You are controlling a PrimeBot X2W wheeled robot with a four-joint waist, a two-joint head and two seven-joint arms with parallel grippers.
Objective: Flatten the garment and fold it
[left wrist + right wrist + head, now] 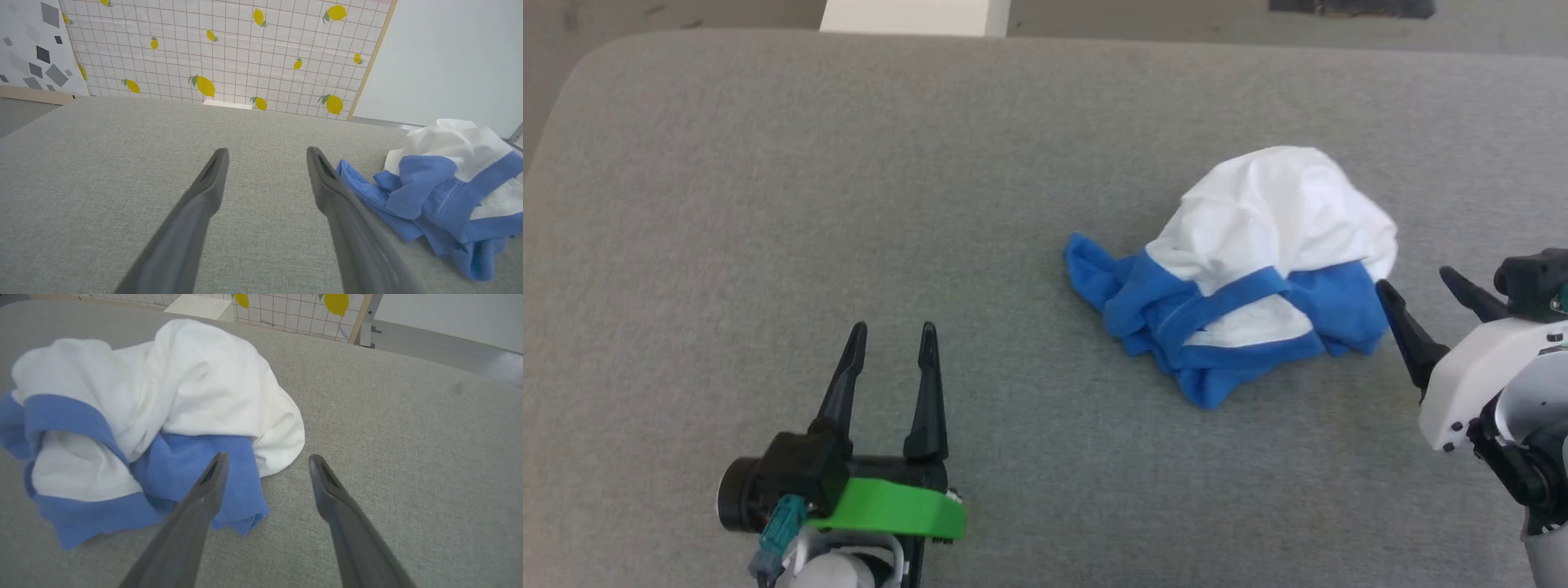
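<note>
The garment [1258, 269] lies bunched, flattening not yet started; right claw [1413, 280] just beside it and left claw [893, 327] farther off gape empty, likely needing edge grips.

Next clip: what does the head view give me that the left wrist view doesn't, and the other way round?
Head view adds: the right gripper, open, its fingers close beside the right edge of the crumpled garment.
Left wrist view adds: a lemon-print grid backdrop, a panel with grey shapes and a pale wall beyond the table.
Shared: the garment in a white-and-blue heap, unheld, on the grey surface, and the left gripper, open and holding nothing.
</note>
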